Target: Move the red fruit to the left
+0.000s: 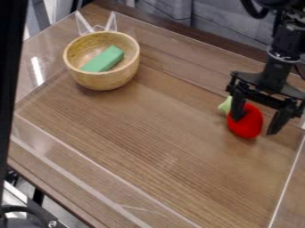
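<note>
No brand, label or writing readable anywhere in frame.

Red fruit (247, 123) sits at right-centre of the frame on the wooden surface (143, 142), close to the right-hand clear wall. Its pale green leafy cap pokes out on the fruit's left, partly covered by the black gripper (263, 112). Gripper pts straight down over the fruit w/ jaws wide apart, one finger left of the fruit, the other to its right; fingers straddle it. Can't tell whether either finger actually touches the fruit, since the fingers and fruit overlap in this view. Fruit looks to rest on the surface, not lifted.

Arm above the gripper is cut off by the top-right corner of the frame, only a dark column showing.

Upper left: wooden bowl (102, 79) w/ a green block (103, 60) lying inside, well apart from the fruit. Block's lower part hidden by the bowl's rim.

Clear plastic walls (71, 187) ring the surface; edges catch glare and are hard to trace, esp. lower left. A dark vertical bar cuts the left edge of the frame, out of focus, can't identify. Background along the top is blurred and dark.
</note>
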Tool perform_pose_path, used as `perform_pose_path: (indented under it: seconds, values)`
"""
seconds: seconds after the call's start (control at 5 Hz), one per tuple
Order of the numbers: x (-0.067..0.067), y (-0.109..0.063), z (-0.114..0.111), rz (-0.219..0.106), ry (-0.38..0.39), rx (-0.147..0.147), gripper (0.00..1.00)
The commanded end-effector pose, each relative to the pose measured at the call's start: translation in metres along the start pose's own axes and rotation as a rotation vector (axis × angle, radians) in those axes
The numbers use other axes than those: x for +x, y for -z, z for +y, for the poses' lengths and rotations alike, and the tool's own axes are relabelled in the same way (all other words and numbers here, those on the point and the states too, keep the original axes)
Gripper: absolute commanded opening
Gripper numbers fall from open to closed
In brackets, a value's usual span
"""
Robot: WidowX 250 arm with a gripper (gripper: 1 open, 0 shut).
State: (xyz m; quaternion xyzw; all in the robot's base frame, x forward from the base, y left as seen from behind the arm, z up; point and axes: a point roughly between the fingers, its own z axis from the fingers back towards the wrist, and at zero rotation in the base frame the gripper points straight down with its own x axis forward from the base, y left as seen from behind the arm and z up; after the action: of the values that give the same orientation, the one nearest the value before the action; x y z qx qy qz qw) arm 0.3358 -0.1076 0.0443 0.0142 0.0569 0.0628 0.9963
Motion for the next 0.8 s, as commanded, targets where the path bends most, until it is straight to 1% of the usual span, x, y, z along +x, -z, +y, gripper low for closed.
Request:
perform_pose_path:
  seconds: [0.0, 0.2, 0.6]
  values:
    - [-0.003, -0.006, -0.001, -0.029, -0.026, -0.005, 1.0]
    - [-0.011, -0.008, -0.006, -0.034, -0.038, -0.013, 1.0]
    - [0.005, -0.011, -0.004, -0.055, -0.11, -0.028, 1.0]
